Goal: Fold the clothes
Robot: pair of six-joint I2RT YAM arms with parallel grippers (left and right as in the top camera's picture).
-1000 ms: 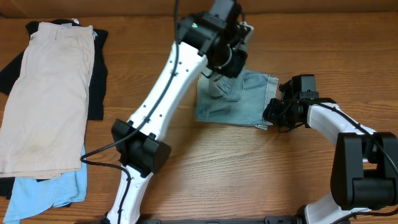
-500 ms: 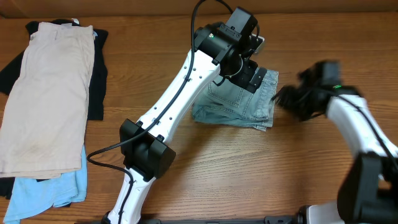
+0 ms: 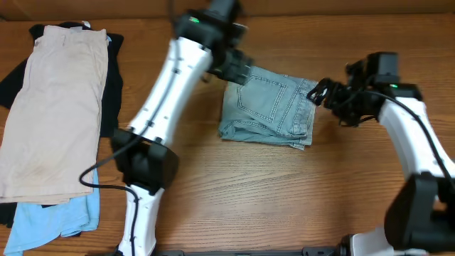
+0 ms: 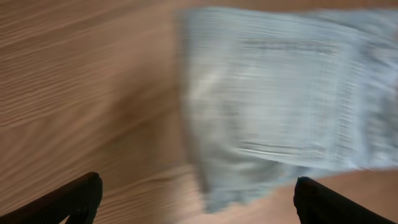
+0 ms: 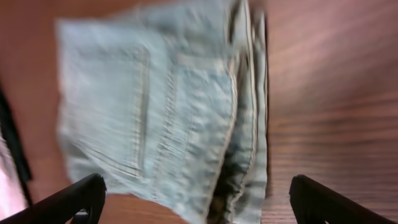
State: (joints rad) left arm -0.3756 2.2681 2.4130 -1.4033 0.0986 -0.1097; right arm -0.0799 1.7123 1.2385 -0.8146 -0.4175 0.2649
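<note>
The clothes, a pair of light-wash denim shorts (image 3: pixel 269 107), lie folded in a compact stack mid-table, a stitched back pocket facing up. My left gripper (image 3: pixel 238 69) hovers over their far left corner, open and holding nothing. In the left wrist view the gripper (image 4: pixel 199 205) has its fingers spread wide, with the blurred shorts (image 4: pixel 280 93) below and ahead. My right gripper (image 3: pixel 320 93) is open just off the shorts' right edge. The right wrist view shows that gripper (image 5: pixel 196 205) straddling the stacked folded edges of the shorts (image 5: pixel 161 106) without touching them.
Plain beige shorts (image 3: pixel 53 107) lie spread at the far left on a dark garment (image 3: pixel 111 92). A thin sky-blue garment (image 3: pixel 50 222) pokes out below them. Bare wood table (image 3: pixel 284 192) lies in front of the denim.
Both grippers have opened and let go of the denim. The left arm has swung back and to the left; the right has drawn off to the shorts' right edge. The shorts now lie folded.
</note>
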